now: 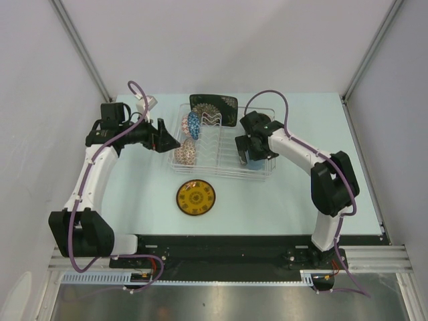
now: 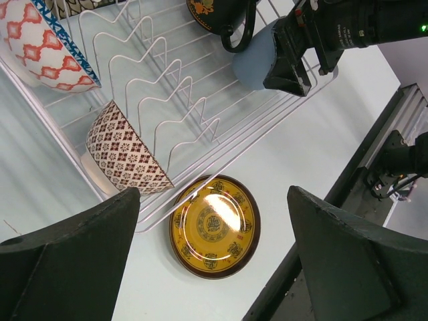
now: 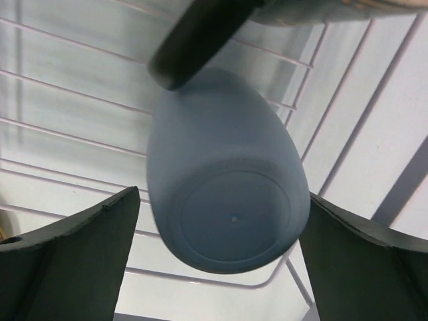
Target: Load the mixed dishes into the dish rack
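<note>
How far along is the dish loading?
Done: blue bowl, beige bowl, dark mug and pale blue cup sit in the rack. In hand: nothing; the right pincer stands open around the cup. Left: the yellow plate on the table, perhaps the black square plate behind.

Left claw (image 2: 214,194), right claw (image 3: 219,194); both agape

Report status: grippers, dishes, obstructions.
Left gripper open, empty. Right gripper open, straddling pale blue cup in clear wire-divided dish rack. Small yellow dark-rimmed round plate on table, unobstructed.
</note>
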`<state>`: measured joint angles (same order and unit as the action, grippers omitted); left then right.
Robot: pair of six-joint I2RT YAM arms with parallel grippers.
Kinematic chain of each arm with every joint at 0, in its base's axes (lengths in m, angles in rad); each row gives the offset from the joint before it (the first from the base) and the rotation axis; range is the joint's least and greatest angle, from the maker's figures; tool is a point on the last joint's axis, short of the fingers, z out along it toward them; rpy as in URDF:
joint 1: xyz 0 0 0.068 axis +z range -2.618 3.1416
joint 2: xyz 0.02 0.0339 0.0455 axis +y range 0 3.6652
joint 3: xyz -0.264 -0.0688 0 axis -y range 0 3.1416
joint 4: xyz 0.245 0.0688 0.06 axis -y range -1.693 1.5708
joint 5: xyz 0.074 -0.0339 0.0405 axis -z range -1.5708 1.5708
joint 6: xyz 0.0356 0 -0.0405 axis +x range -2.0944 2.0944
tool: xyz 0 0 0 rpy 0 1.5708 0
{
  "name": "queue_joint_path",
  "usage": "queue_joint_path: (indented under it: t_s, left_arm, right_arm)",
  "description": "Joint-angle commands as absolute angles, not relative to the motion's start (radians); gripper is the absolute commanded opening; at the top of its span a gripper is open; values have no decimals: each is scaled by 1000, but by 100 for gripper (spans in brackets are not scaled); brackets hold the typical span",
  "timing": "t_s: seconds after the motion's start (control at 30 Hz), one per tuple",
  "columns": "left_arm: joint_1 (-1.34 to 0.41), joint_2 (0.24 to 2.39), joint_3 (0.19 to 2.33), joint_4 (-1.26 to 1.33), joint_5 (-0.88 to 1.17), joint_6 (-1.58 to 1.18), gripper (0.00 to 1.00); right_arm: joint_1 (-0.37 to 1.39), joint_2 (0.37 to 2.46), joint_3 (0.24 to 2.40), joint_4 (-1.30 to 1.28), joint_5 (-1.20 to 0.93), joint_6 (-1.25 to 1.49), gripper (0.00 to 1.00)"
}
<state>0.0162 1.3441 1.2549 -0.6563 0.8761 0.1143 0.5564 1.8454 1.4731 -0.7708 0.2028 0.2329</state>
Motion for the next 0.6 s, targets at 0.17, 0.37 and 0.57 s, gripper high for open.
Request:
queue_joint_path:
  t_s: [0.17,0.37,0.57]
  left_arm:
    - [23,1312,1289,-641,920,133,96]
    - [25,1315,1282,-638,916,130,96]
    - [22,1318,1259,-682,868,239,97]
  right_arm:
    - [540,1756,1476,-801,255,227,100]
    - [519,1678,1485,-807,294,216,100]
    - [473,1640,1482,-845,333,206,100]
